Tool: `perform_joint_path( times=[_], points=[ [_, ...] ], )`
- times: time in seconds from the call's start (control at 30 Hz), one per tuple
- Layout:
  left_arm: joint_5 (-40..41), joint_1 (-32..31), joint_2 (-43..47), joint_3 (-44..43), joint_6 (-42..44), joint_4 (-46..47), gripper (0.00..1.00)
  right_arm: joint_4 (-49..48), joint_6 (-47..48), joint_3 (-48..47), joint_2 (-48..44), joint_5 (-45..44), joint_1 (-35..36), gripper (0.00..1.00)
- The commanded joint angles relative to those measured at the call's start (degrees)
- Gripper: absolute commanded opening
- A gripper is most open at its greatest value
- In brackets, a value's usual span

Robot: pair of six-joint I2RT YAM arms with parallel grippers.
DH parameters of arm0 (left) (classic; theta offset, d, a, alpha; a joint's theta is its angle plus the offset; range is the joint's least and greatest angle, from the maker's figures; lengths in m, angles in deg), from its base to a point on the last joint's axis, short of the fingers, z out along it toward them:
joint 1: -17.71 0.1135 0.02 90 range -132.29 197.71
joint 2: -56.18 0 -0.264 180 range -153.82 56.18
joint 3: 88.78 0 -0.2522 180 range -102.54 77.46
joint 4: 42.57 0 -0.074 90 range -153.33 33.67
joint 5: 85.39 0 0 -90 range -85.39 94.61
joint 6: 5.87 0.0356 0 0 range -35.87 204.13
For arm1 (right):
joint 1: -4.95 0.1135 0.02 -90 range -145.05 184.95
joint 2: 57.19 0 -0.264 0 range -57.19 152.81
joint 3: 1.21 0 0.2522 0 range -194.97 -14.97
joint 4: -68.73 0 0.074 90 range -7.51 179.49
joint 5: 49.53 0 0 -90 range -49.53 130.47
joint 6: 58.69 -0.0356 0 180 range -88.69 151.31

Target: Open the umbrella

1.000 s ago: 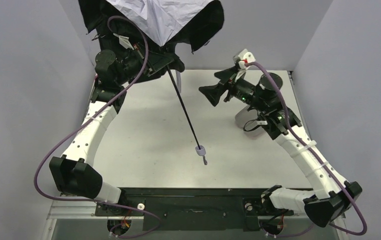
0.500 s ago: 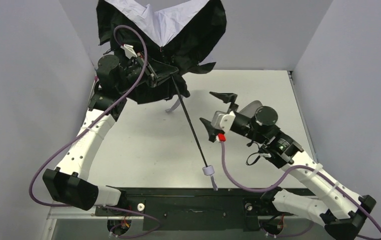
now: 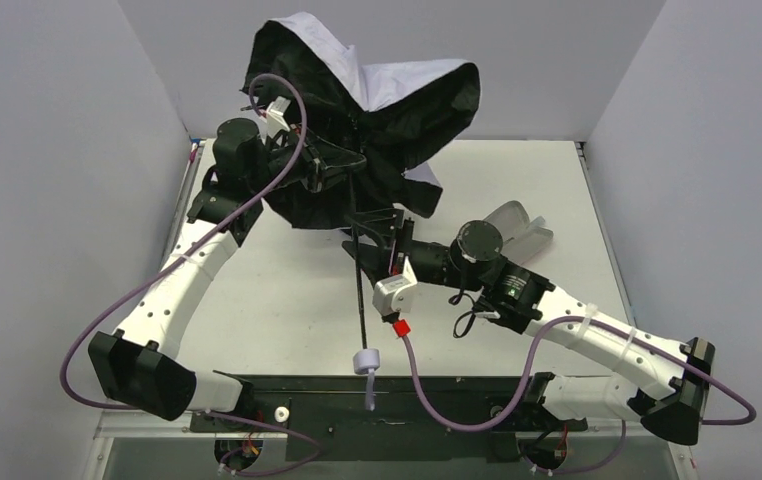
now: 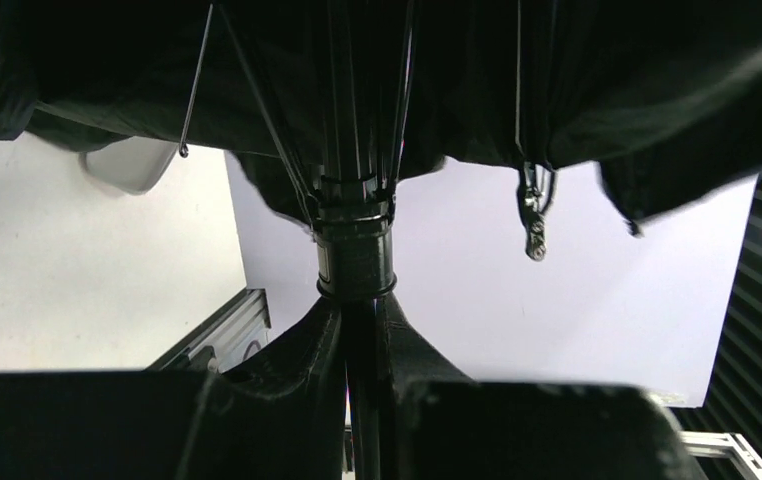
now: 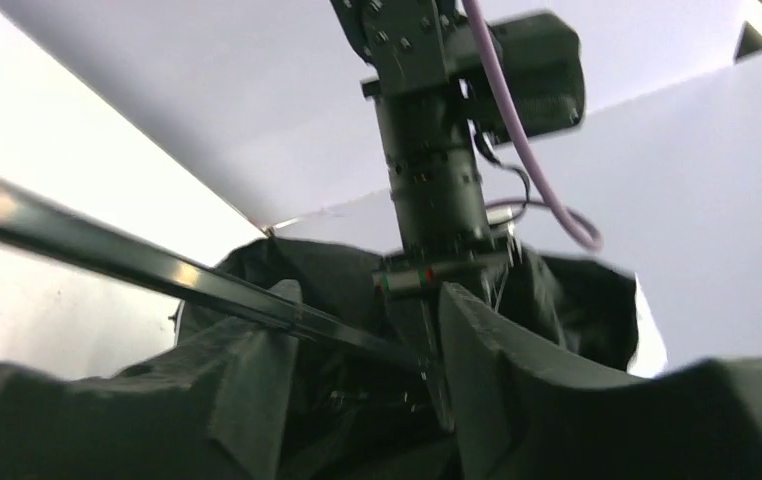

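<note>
The left claw (image 4: 357,308) is clamped narrow on the shaft (image 4: 355,262) of the umbrella (image 3: 377,125), just under the black collar where the ribs meet. Above and around this claw the canopy hangs half spread and slack, black underside out, with a pale lavender patch showing at the top. From the left claw the thin shaft (image 3: 361,300) runs down toward the near table (image 3: 277,290) edge and ends in the small lavender handle (image 3: 366,362), which is well apart from both claws.

The right claw (image 3: 375,232) sits below the canopy, partway along the shaft. In its wrist view its fingers (image 5: 257,360) stand apart, with the shaft (image 5: 157,268) crossing slantwise between them and lying against the left-hand finger. The other finger is clear of it, so this claw is not gripping. Behind the right claw a pale pouch (image 3: 519,222) lies on the table.
</note>
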Motion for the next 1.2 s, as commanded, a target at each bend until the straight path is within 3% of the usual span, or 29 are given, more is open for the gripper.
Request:
perform_joint_path(
  times=[0.0,0.13,0.17,0.2,0.27,0.37,0.43,0.6,0.7,0.77,0.87,0.97,1.07,1.17],
  points=[
    [2.0,-1.4,0.2,-0.4,2.1,0.9,0.0,-2.1,6.7,-5.7,2.2,4.3,0.6,0.44],
    [2.7,-2.1,0.3,-0.2,3.1,-0.9,0.0,-1.2,8.4,-8.7,3.8,4.2,0.3,0.21],
    [2.9,-1.8,0.3,0.0,3.4,-1.2,0.0,-1.5,7.6,-9.0,4.2,4.2,0.3,0.05],
    [3.4,-1.3,0.2,0.4,3.7,-1.6,0.0,-2.4,6.6,-9.4,4.4,4.1,-0.2,0.0],
    [3.7,0.2,0.1,1.0,5.1,-1.5,0.13,-5.2,0.9,-10.5,5.0,3.6,-1.2,0.0],
    [0.9,3.8,-0.9,0.8,8.1,1.1,0.55,-8.9,-9.2,-13.0,6.4,1.2,-3.9,0.0],
    [-2.1,7.6,-2.4,0.1,8.3,4.8,0.69,-11.4,-16.1,-15.5,7.7,-0.5,-5.9,0.0],
    [-6.7,15.7,-4.5,-2.1,8.6,12.9,0.91,-14.6,-34.8,-24.0,13.2,-6.6,-11.9,0.0],
    [-6.1,19.7,-3.9,-2.6,12.4,15.3,1.0,-13.0,-45.9,-30.9,16.8,-8.7,-15.4,0.0],
    [-3.8,21.9,-2.8,-2.9,18.8,13.6,0.97,-9.9,-54.4,-35.2,19.7,-8.7,-18.0,0.0],
    [2.9,22.0,-0.7,-3.3,38.8,7.2,0.97,-2.6,-70.1,-39.9,25.4,-9.1,-22.0,0.0],
    [5.0,20.4,1.9,-0.5,53.0,2.6,0.97,-1.1,-84.1,-36.9,28.4,-8.9,-24.9,0.0],
    [2.7,19.7,4.3,5.8,64.3,4.0,0.97,-4.8,-86.3,-29.8,28.4,-9.4,-25.2,0.0],
    [2.1,13.6,5.6,8.7,73.5,2.2,0.98,-5.8,-85.8,-25.9,28.9,-9.1,-24.2,0.0]
  ],
)
